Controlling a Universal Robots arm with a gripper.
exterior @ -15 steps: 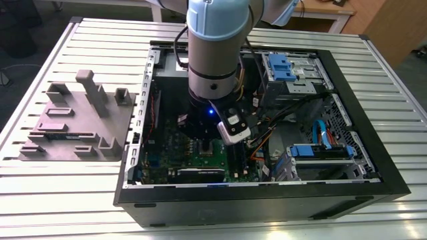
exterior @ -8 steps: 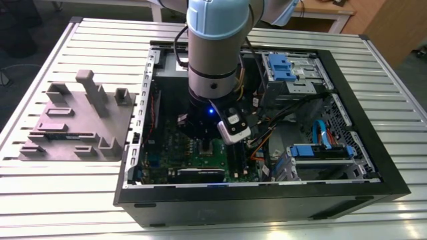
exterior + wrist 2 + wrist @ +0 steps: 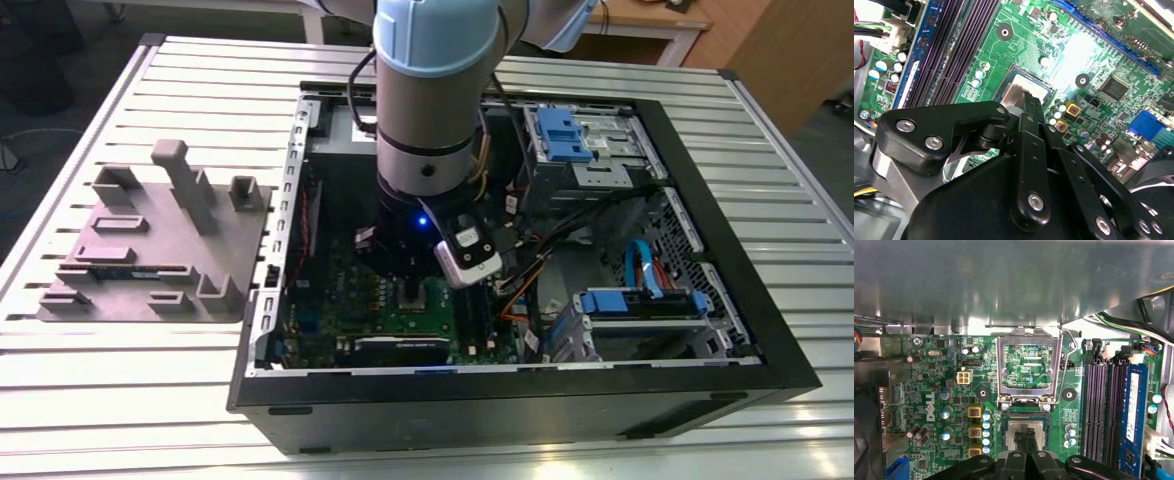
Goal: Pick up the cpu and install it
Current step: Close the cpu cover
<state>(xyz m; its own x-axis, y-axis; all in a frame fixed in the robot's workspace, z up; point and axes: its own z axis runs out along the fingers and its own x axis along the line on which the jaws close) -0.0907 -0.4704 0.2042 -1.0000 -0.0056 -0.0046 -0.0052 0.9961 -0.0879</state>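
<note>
**Locating the cpu at the socket**

We count one robot arm point(image 3: 434, 80), one gripper, one cpu, one grey moulded tray point(image 3: 147, 250), and one open computer case point(image 3: 534, 400).

Going from the exterior view's left to its right, the tray lies flat on a slatted metal table point(image 3: 134, 400). The case stands just beside the tray on the same table. The arm descends into the case near its middle, over the green motherboard point(image 3: 387, 300). Two blue drive brackets point(image 3: 561, 130) sit in the case toward the exterior view's right. Beyond the table, wooden furniture point(image 3: 774, 50) stands at that view's far right.

In the first wrist view, the one metal load frame point(image 3: 1029, 367) of the socket stands open. Three yellow-framed square components point(image 3: 974, 432) line up on the board near it.

The cpu point(image 3: 1039, 435) point(image 3: 1013, 95) lies flat in the socket seat just beside the open frame, silvery top showing. In both wrist views the gripper point(image 3: 1026, 437) point(image 3: 1030, 100) is over the cpu's top. Its fingers point(image 3: 1021, 440) are drawn together with no visible gap. We see nothing clamped between them. We cannot tell whether the tips touch the cpu.
</note>
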